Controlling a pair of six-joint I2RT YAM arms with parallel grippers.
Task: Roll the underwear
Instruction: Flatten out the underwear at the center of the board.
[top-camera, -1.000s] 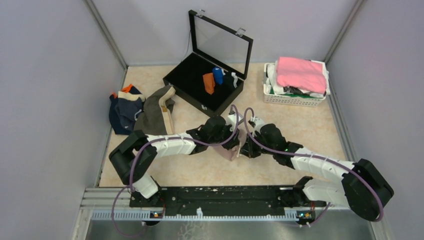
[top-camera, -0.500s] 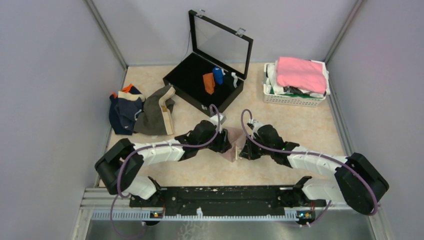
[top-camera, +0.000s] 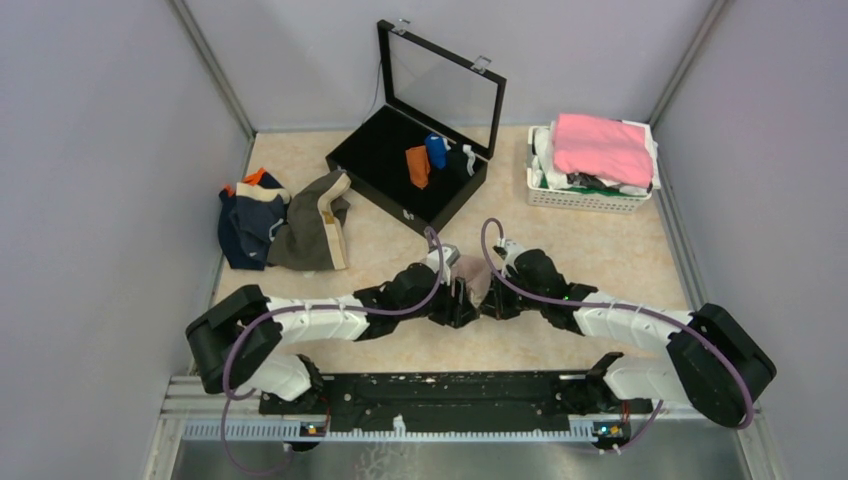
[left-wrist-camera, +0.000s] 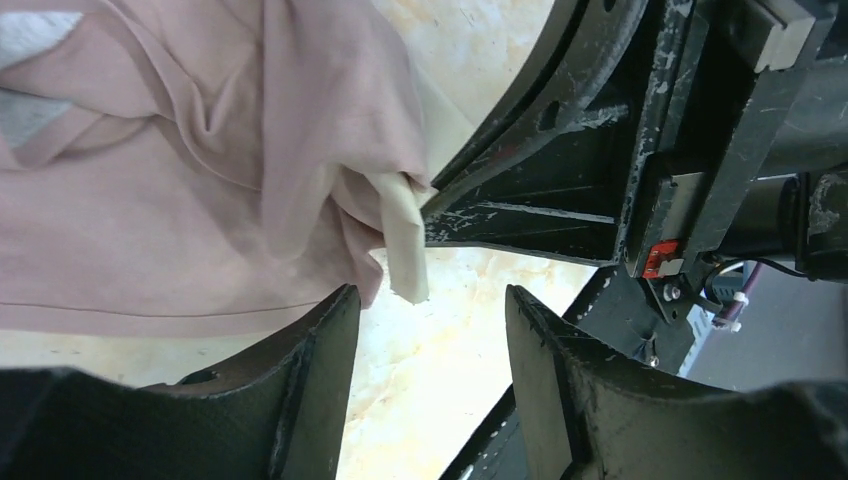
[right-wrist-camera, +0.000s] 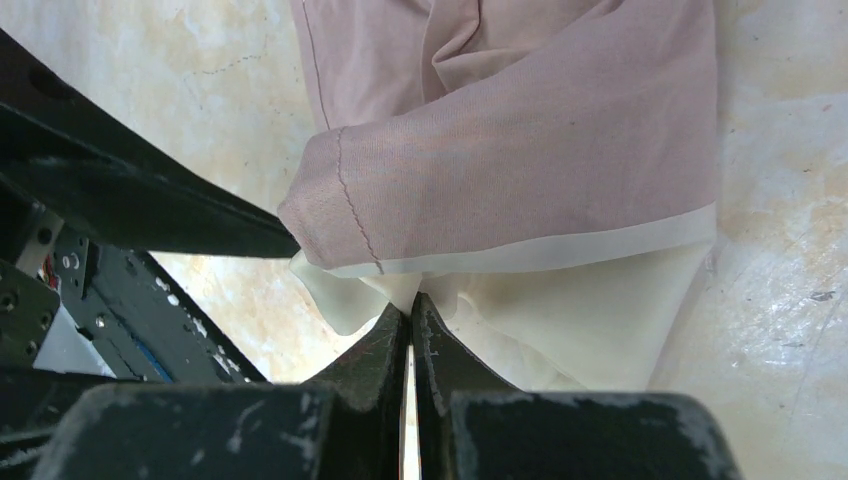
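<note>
A pale pink-beige underwear (top-camera: 472, 270) lies on the table between my two grippers. My right gripper (right-wrist-camera: 412, 300) is shut on its cream waistband (right-wrist-camera: 600, 320), at the edge nearest the camera. The pink fabric (right-wrist-camera: 520, 150) spreads away from those jaws. My left gripper (left-wrist-camera: 430, 295) stands open just beside the cloth (left-wrist-camera: 180, 200), with only bare table between its fingers. A cream strip (left-wrist-camera: 405, 250) hangs near them. In the top view the left gripper (top-camera: 460, 300) and the right gripper (top-camera: 487, 298) nearly meet.
A navy underwear (top-camera: 245, 225) and an olive-brown one (top-camera: 312, 232) lie heaped at the left. An open black box (top-camera: 385, 185) holds a rust-orange roll (top-camera: 418, 165) and a blue roll (top-camera: 436, 150). A white basket (top-camera: 585, 198) with a bright pink cloth (top-camera: 600, 145) stands at the back right.
My left gripper has opened and let go of the pale underwear. Both arms have stayed at about the same height, and the cloth now rests on the table. The right gripper stays shut on it.
</note>
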